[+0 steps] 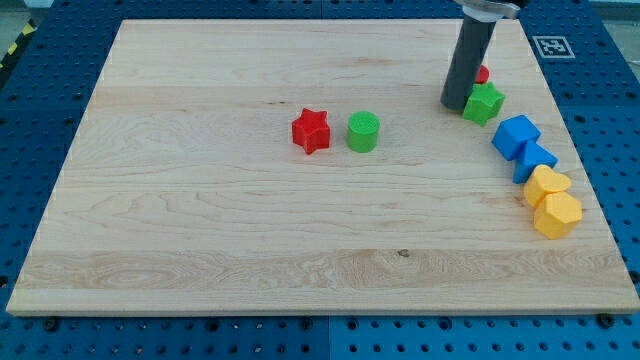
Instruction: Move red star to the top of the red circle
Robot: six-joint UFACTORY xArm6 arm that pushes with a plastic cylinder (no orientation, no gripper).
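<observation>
Red star (311,131) bright, five-pointed, flat on board, beside green cylinder (363,132); my tip (455,105) well right, touching green star (484,103).

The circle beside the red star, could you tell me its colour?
Green circle, clearest in the camera view, just right of the red star.

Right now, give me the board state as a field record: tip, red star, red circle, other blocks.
tip: my tip at the view's upper right, touching or nearly touching the green star
red star: near board centre, left of the green cylinder
red circle: mostly hidden behind the rod
others: two blue blocks, two yellow blocks along the right edge
</observation>
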